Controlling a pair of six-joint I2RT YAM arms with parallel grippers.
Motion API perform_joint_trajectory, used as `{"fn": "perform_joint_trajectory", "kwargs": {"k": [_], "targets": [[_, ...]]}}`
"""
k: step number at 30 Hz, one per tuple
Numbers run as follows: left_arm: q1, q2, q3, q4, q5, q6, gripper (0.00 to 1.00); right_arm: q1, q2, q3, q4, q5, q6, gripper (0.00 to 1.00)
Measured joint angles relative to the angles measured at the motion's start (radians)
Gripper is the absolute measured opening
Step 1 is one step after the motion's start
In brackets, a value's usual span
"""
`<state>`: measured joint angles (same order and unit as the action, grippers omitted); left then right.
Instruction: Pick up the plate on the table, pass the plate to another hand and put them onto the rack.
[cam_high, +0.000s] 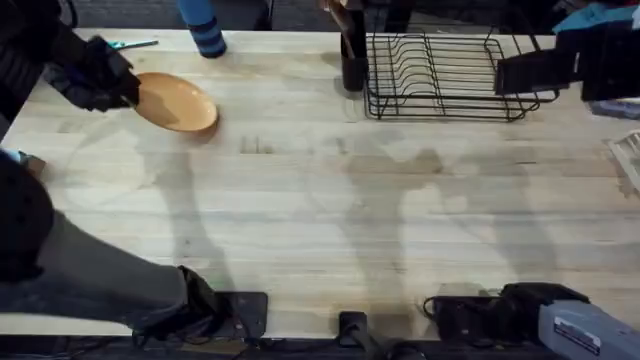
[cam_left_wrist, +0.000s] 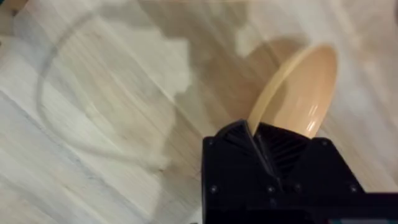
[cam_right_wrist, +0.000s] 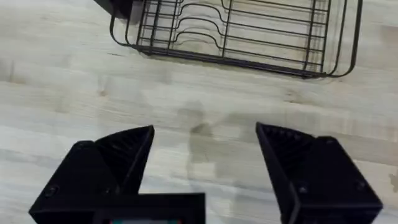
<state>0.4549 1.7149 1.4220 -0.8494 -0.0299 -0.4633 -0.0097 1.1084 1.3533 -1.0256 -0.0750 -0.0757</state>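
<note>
The orange-tan plate (cam_high: 178, 103) is at the far left of the table (cam_high: 320, 200), with my left gripper (cam_high: 122, 88) shut on its left rim. In the left wrist view the plate (cam_left_wrist: 305, 93) hangs tilted above the wood and casts a shadow, its rim clamped between the black fingers (cam_left_wrist: 239, 140). The black wire rack (cam_high: 440, 75) stands at the back right, its dark utensil cup (cam_high: 352, 55) at the left end. My right gripper (cam_high: 515, 73) hovers by the rack's right end. It is wide open (cam_right_wrist: 205, 134) with nothing in it, the rack (cam_right_wrist: 242, 31) just beyond.
A blue cylinder (cam_high: 205, 30) stands at the back edge near the plate, with a teal tool (cam_high: 130, 44) beside it. A clear plastic item (cam_high: 630, 150) lies at the right edge. Bare wood spans the middle and front of the table.
</note>
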Motion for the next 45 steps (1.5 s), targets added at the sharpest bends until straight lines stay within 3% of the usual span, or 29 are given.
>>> {"fn": "perform_joint_trajectory", "kwargs": {"k": [1, 2, 6, 7, 13, 14, 18, 26, 27, 31, 32, 39, 45], "targets": [[-0.005, -0.020, 0.000, 0.000, 0.016, 0.000, 0.042, 0.000, 0.000, 0.000, 0.000, 0.000, 0.000, 0.992], [-0.015, -0.091, 0.000, -0.001, 0.100, 0.000, 0.042, 0.000, 0.000, 0.000, 0.000, 0.000, 0.000, 0.992], [-0.026, -0.146, 0.000, -0.016, 0.186, 0.000, 0.042, 0.000, 0.000, 0.000, 0.000, 0.000, 0.000, 0.992], [-0.042, -0.178, 0.000, -0.037, 0.249, 0.000, 0.042, 0.000, 0.000, 0.000, 0.000, 0.000, 0.000, 0.992], [-0.097, -0.226, -0.001, -0.061, 0.394, 0.000, 0.042, 0.000, 0.000, 0.000, 0.000, 0.000, 0.000, 0.992], [-0.129, -0.229, -0.001, -0.068, 0.477, 0.000, 0.042, 0.000, 0.000, 0.000, 0.000, 0.000, 0.001, 0.992], [-0.176, -0.229, -0.004, -0.065, 0.560, 0.001, 0.041, 0.000, 0.000, 0.000, -0.019, 0.000, 0.037, 0.992], [-0.282, -0.229, -0.004, -0.059, 0.616, 0.012, 0.041, 0.000, 0.000, 0.000, -0.023, -0.002, 0.096, 0.992], [-0.324, -0.229, -0.004, -0.059, 0.621, 0.012, 0.041, -0.001, 0.000, 0.000, -0.021, -0.038, 0.120, 0.992], [-0.374, -0.229, -0.004, -0.053, 0.622, 0.012, 0.041, -0.002, 0.000, 0.000, -0.002, -0.123, 0.144, 0.992], [-0.407, -0.229, -0.004, -0.047, 0.622, 0.012, 0.041, -0.002, 0.002, 0.000, 0.005, -0.161, 0.188, 0.992], [-0.453, -0.230, -0.005, -0.045, 0.629, 0.012, 0.041, 0.015, 0.051, 0.000, 0.083, -0.259, 0.304, 0.992], [-0.481, -0.230, -0.005, -0.045, 0.632, 0.012, 0.040, 0.105, 0.111, 0.000, 0.192, -0.345, 0.369, 0.992]]}}
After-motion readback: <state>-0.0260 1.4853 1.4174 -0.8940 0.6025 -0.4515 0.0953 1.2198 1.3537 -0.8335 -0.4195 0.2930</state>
